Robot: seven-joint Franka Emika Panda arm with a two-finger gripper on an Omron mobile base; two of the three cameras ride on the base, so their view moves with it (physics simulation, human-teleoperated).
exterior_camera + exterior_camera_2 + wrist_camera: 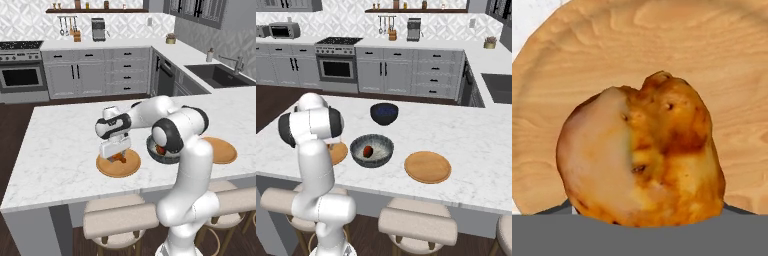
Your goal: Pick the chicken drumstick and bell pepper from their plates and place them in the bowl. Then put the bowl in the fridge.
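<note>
The chicken drumstick [642,155] lies on the left wooden plate [131,167], meaty end facing the hand camera. My gripper [118,155] is lowered straight onto it. Its dark fingertips [732,207] press against both sides of the meat, so it is shut on the drumstick. The drumstick [120,159] still rests on the plate [712,60]. The red bell pepper [367,150] sits inside the grey speckled bowl [381,141], just right of that plate. My elbow hides most of the bowl [152,150] in the left base view. The second plate [427,167] is bare. The fridge is out of view.
A glossy dark blue bowl [384,113] stands behind the grey bowl on the marble island [60,145]. Padded stools [117,220] line the island's near edge. A sink [220,75] is set in the right counter, and an oven [336,67] stands at the back wall.
</note>
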